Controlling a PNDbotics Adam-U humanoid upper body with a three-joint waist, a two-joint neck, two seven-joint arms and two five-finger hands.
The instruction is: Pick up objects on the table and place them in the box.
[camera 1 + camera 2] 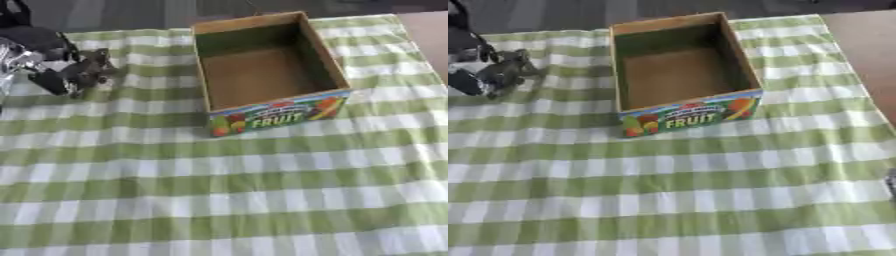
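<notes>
The cardboard fruit box (262,70) is sitting open-topped toward the far side of the table, its brown floor showing bare, with nothing lying inside as far as I can see, and its printed front panel with the word FRUIT facing the robot. Around it the green-and-white checked tablecloth (219,190) is stretching out with no loose object lying on it that I can make out. Off to the box's left, near the picture's upper left, the robot's left hand (74,75) is hanging over the cloth, black and silver, its fingers standing mostly open, but I cannot tell whether they are holding something or nothing; no object is showing plainly between them. If it is carrying something, doing this well would mean swinging across to the right until the hand is squarely above the opening, clearing the near-left wall rather than clipping it, since a light carton like that would likely slide or tip, and only then letting go low inside. The right eye view is showing a small dark sliver at its right edge (892,182), possibly part of the right hand, though I cannot tell; the left eye view is not showing it at all.
</notes>
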